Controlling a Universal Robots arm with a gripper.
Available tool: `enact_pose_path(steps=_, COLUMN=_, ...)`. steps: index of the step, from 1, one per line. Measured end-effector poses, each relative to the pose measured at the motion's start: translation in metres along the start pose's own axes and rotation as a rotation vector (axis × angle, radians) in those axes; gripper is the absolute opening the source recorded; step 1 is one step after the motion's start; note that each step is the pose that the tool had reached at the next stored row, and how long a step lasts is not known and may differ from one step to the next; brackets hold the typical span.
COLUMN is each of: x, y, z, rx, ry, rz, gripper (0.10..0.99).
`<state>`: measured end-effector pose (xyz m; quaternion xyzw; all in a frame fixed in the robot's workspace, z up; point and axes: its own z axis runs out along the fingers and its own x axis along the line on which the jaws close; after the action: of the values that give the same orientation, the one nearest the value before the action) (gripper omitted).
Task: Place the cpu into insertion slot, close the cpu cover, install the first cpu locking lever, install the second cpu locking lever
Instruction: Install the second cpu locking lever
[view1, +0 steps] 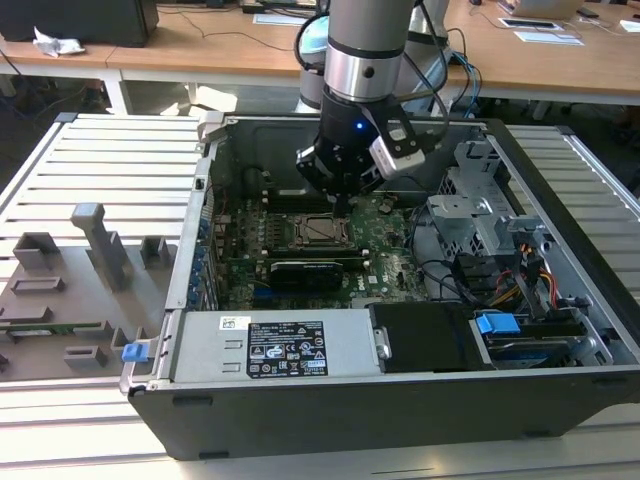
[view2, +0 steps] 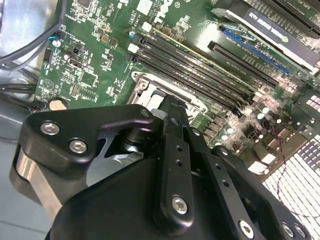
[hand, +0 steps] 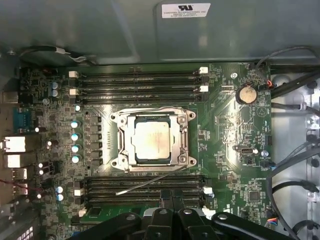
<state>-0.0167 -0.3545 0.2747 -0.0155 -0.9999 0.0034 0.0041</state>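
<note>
The cpu (hand: 150, 141), a dull silver square, lies in the insertion slot (hand: 116, 120) on the green board. The cpu cover (hand: 128, 145) lies flat around it as a silvery frame. One thin locking lever (hand: 145, 185) sticks out at an angle across the memory slots. A second lever (hand: 155, 109) runs along the opposite side of the socket. My gripper (hand: 172, 199) hangs just off the socket's lever side, fingers together with nothing between them. In the exterior view the gripper (view1: 341, 205) hovers just above the socket (view1: 322, 230). The second wrist view has the fingertips (view2: 169, 106) over the socket's edge (view2: 150, 87).
The board sits deep in an open computer case (view1: 190, 260). Long black memory slots (hand: 140, 82) flank the socket on both sides. A black expansion card (view1: 310, 270) lies nearby, with cables and a drive cage (view1: 480, 220) on the exterior view's right. Grey fixtures (view1: 100, 240) stand on the table outside.
</note>
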Motion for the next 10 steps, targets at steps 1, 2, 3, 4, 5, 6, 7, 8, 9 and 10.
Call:
enact_pose_path(steps=1, x=0.0, y=0.0, z=0.0024, rx=0.0, ry=0.0, rz=0.0, gripper=0.106)
enact_pose_path(steps=2, x=-0.0001, y=0.0, z=0.0057, rx=0.0, ry=0.0, rz=0.0, gripper=0.106)
enact_pose_path(steps=3, x=-0.0001, y=0.0, z=0.0095, rx=0.0, ry=0.0, rz=0.0, gripper=0.106)
enact_pose_path(steps=4, x=-0.0001, y=-0.0001, z=0.0133, rx=-0.001, ry=0.0, rz=-0.003, gripper=0.106)
enact_pose_path(steps=5, x=-0.0002, y=-0.0001, z=0.0155, rx=-0.001, ry=-0.0001, rz=-0.028, gripper=0.106)
enact_pose_path(steps=6, x=-0.0002, y=-0.0001, z=0.0165, rx=0.0, ry=-0.0002, rz=-0.047, gripper=0.106)
enact_pose_path(steps=7, x=-0.0002, y=-0.0001, z=0.0178, rx=0.0, ry=-0.0004, rz=-0.074, gripper=0.106)
enact_pose_path(steps=8, x=-0.0002, y=0.0, z=0.0192, rx=0.0, ry=-0.0006, rz=-0.102, gripper=0.106)
enact_pose_path(steps=9, x=0.0005, y=-0.0001, z=0.0213, rx=-0.002, ry=-0.0007, rz=-0.103, gripper=0.106)
enact_pose_path(steps=10, x=0.0009, y=-0.0001, z=0.0227, rx=-0.001, ry=-0.0006, rz=-0.103, gripper=0.106)
